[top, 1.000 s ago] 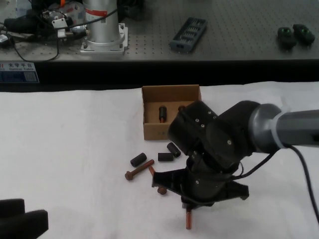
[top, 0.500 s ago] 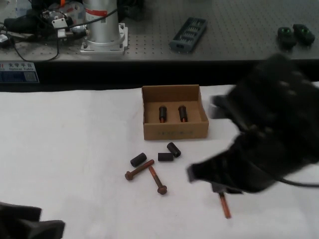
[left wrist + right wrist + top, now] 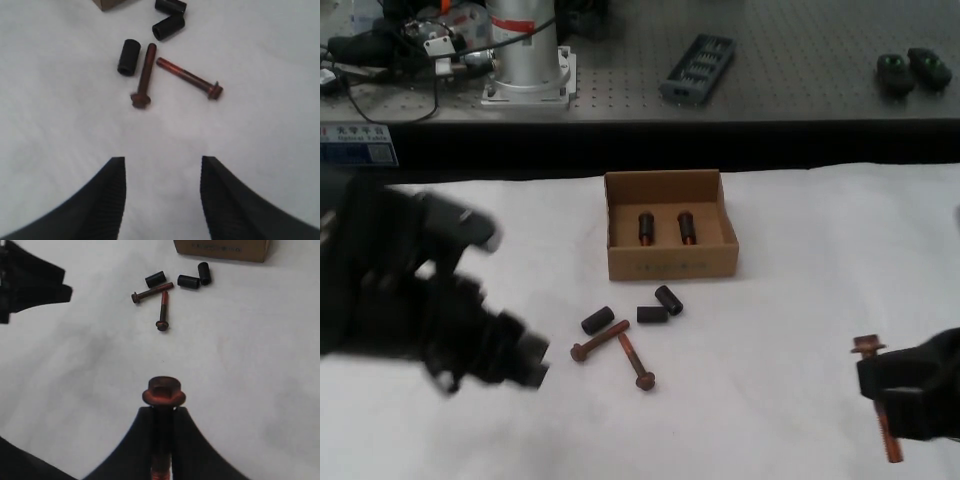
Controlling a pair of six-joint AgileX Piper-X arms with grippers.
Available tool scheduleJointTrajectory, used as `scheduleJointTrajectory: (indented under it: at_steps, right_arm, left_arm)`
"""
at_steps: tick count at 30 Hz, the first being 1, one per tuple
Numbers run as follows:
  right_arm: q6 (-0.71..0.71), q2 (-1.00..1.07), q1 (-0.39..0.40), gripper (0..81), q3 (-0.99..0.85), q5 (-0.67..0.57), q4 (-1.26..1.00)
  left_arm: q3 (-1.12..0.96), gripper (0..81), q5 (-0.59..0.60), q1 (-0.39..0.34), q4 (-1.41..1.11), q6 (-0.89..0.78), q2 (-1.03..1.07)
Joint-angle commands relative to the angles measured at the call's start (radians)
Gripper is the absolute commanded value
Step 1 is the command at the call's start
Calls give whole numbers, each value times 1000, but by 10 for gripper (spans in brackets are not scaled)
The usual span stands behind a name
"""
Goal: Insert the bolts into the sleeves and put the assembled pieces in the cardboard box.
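Observation:
My right gripper (image 3: 910,395) (image 3: 162,427) is shut on a copper bolt (image 3: 878,395) (image 3: 163,400), held off the cloth at the front right. My left gripper (image 3: 495,355) (image 3: 162,187) stands open at the left, with nothing between its fingers. Ahead of it lie two loose bolts (image 3: 600,341) (image 3: 144,75) (image 3: 152,292), the second (image 3: 632,361) (image 3: 190,77) (image 3: 163,310) angled beside the first. Three black sleeves (image 3: 597,320) (image 3: 129,57) (image 3: 155,279) lie near them. The cardboard box (image 3: 670,265) (image 3: 222,251) behind holds two assembled pieces (image 3: 646,228).
White cloth (image 3: 800,330) covers the bench. Behind it runs a dark perforated table with a metal post base (image 3: 528,60), cables, a blue-grey rack (image 3: 697,66) and two black knobs (image 3: 914,70).
The right arm has swung from the middle to the front right, carrying the bolt up off the cloth. The left arm has come in from the bottom left corner toward the loose parts.

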Motion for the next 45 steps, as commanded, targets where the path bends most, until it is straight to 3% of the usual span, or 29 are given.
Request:
scheduleJointTrajectory:
  at_steps: [1,7,13,19,22,32,36,45]
  right_arm:
    - [-11,-50,-5,17,18,-12,-4]
    - [-17,-50,-5,17,37,-46,-4]
    - [-33,-50,-5,17,37,-52,-32]
    - [-46,-50,-5,17,37,-91,-33]
    - [-62,-50,-5,17,37,-102,-33]
    - [-77,-50,-5,17,37,-116,-33]
    - [-77,-50,-5,17,37,-116,-33]
    - [-77,-50,-5,17,37,-116,-33]
  left_arm:
    - [-142,344,-12,-2,40,75,112]
    - [-415,344,-9,-22,256,260,311]
    - [-523,344,-56,-45,284,279,458]
    - [-538,344,-79,-51,289,282,552]
    - [-538,344,-146,-57,245,273,575]
    - [-538,292,-132,-62,145,273,585]
    - [-538,298,-74,-62,146,278,587]
    - [-538,298,-77,-62,138,301,606]
